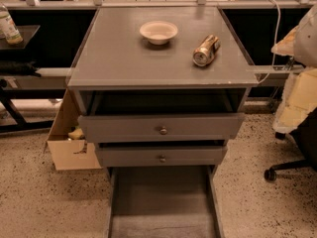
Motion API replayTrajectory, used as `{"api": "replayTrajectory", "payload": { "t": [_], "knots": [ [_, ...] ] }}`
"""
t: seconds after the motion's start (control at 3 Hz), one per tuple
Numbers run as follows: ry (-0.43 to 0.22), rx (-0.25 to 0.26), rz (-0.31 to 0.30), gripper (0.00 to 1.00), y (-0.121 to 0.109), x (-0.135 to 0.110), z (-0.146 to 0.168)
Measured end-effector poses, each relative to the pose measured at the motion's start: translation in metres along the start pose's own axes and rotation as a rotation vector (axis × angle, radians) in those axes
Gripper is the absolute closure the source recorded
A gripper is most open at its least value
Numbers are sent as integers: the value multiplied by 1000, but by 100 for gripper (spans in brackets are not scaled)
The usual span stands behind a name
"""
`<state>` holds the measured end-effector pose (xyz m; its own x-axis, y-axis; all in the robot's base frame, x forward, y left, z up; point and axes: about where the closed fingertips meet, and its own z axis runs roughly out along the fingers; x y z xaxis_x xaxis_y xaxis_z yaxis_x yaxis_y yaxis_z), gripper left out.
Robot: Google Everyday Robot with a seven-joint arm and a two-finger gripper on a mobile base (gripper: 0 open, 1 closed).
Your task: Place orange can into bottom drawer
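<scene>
Right, your orange can (206,50) lies on its side on the matte grey cabinet top (114,58), right of the round white bowl (158,31) and apart from it, silver end facing you. Bottom drawer (163,202) is pulled out: flat grey floor, thin side walls. Can't make out the gripper, so can't tell its state

Nothing legible here, folks: the orange can (206,50) lying on the cabinet top shows no lettering that can be read, and the label on the bottle (9,28) at far left is too small to read. The gripper can't be made out for sure either.
</scene>
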<state>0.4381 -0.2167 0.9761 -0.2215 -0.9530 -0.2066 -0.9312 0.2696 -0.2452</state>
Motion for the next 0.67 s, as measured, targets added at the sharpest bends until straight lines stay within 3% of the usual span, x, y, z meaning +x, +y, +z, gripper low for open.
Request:
{"api": "replayTrajectory", "payload": {
  "t": [0.33, 0.67],
  "knots": [
    [-2, 4, 9, 0, -4, -1, 1],
    [-15, 26, 72, 0, -31, -10, 9]
  ]
}}
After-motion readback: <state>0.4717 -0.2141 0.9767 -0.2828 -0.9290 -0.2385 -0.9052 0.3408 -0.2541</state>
